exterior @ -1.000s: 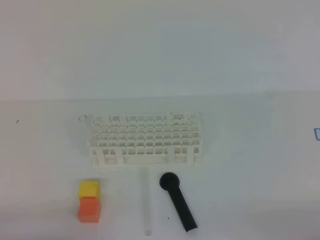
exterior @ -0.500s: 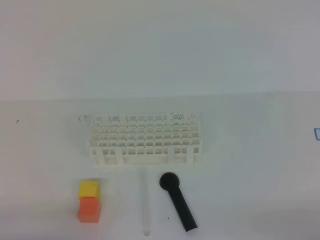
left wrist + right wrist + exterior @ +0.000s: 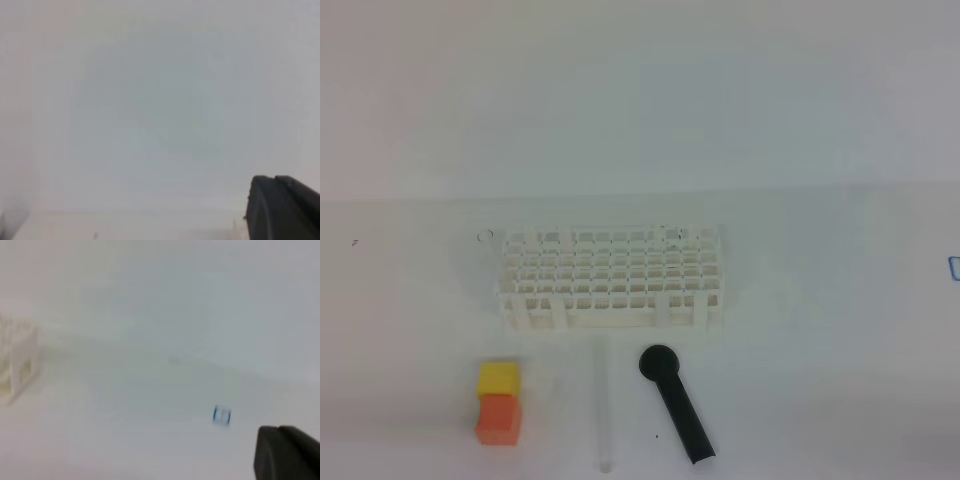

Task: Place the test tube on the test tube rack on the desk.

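The test tube (image 3: 604,405) lies flat on the white desk (image 3: 820,380), faint, running toward the front edge between the cubes and the scoop. Just behind it stands the white lattice test tube rack (image 3: 612,278), whose end also shows at the left of the right wrist view (image 3: 17,365). Neither arm appears in the high view. Only a dark finger (image 3: 280,205) of my left gripper and a dark finger (image 3: 285,452) of my right gripper show, both low and to the right in their wrist views, with nothing held in sight; both are shut.
A black round-headed scoop (image 3: 677,402) lies right of the tube. A yellow cube (image 3: 499,379) touches an orange cube (image 3: 499,418) at the front left. A small blue mark (image 3: 221,415) sits on the desk at the far right.
The test tube has shifted a little to the left on the desk. Nothing else has moved.
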